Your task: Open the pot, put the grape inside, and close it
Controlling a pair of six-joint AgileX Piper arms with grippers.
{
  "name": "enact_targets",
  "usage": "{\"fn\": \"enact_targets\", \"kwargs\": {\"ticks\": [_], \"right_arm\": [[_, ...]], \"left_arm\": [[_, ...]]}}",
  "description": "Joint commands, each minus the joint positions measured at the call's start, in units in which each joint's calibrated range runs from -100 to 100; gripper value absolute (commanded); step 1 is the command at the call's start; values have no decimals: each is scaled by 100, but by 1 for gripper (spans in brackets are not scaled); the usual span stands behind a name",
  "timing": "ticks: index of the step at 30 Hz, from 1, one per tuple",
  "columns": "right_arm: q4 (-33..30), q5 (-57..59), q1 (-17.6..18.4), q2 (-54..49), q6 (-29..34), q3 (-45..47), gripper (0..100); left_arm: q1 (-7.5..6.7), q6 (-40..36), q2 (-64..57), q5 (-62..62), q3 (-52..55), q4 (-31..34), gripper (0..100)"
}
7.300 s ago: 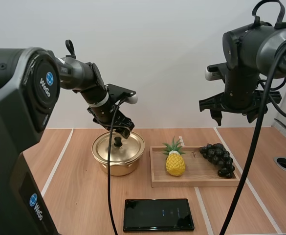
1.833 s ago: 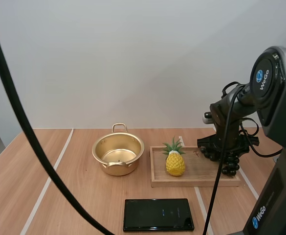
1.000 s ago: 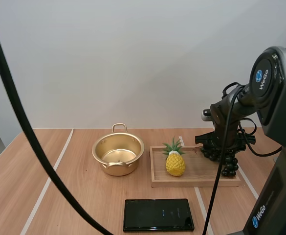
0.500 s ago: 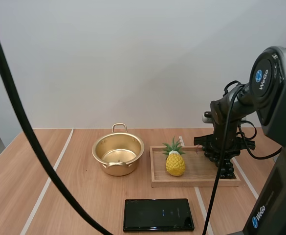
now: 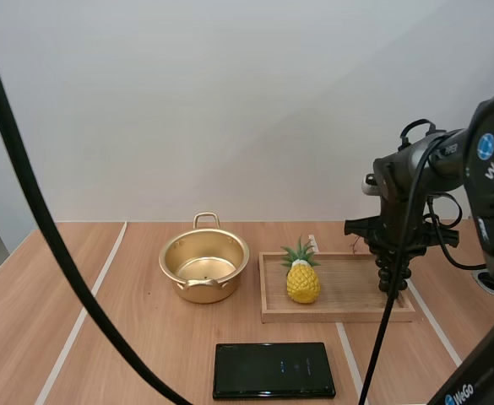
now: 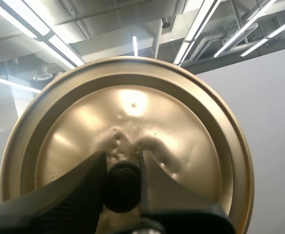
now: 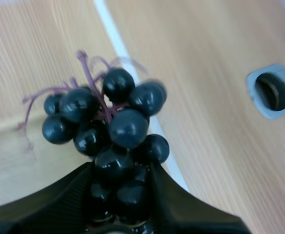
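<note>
The wooden desk carries everything. On it, the wooden tray lies toward 3 o'clock of the desk's middle. The black phone lies flat near the desk's front edge, at 7 o'clock from the tray. The golden pot stands open and empty at 9 o'clock of the tray, just beside it but not touching.

The pot's lid is held up in the air, its top face turned to the left wrist camera. The left gripper pinches the lid's black knob between its fingers.

A yellow pineapple stands upright at the tray's 9 o'clock end.

The right gripper hangs over the tray's 3 o'clock end, its fingers clamped on the bunch of dark grapes, which dangles beneath it. Whether the lowest grapes touch the tray cannot be told.
</note>
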Motion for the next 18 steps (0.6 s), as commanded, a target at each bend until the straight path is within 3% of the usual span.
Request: {"fn": "enact_targets", "kwargs": {"ticks": [1, 3, 11, 18], "right_arm": [[129, -233, -21, -463, 136, 4, 0], [200, -420, -21, -660, -95, 4, 0], [472, -777, 34, -1137, -2035, 4, 0], [742, -801, 242, -1483, -2240, 4, 0]], "left_arm": [[-6, -40, -28, -65, -16, 30, 0], [-6, -40, -28, -65, -16, 30, 0], [-6, -40, -28, -46, -16, 30, 0], [-6, -40, -28, -46, -16, 30, 0]]}}
